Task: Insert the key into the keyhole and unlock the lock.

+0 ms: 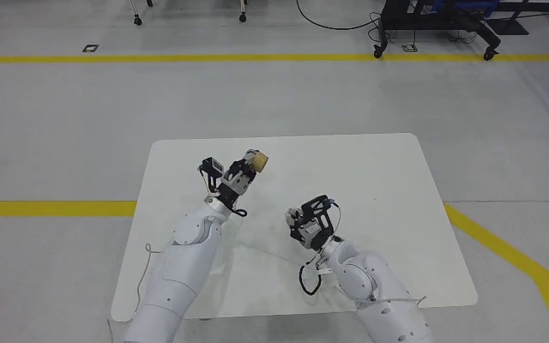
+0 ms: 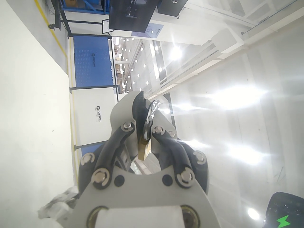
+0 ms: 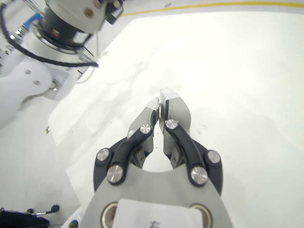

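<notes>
Here, left end effector tight on lock, lengthwise along it; right end effector tight on edge-on key.

I can pass over the desk at frame right; the left gripper holding the padlock blocks centre-left, near my right gripper with the key.

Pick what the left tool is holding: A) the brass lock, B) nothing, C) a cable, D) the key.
A: the left wrist view shows the left tool shut on the brass lock, while the key is pinched in the right tool.
</notes>
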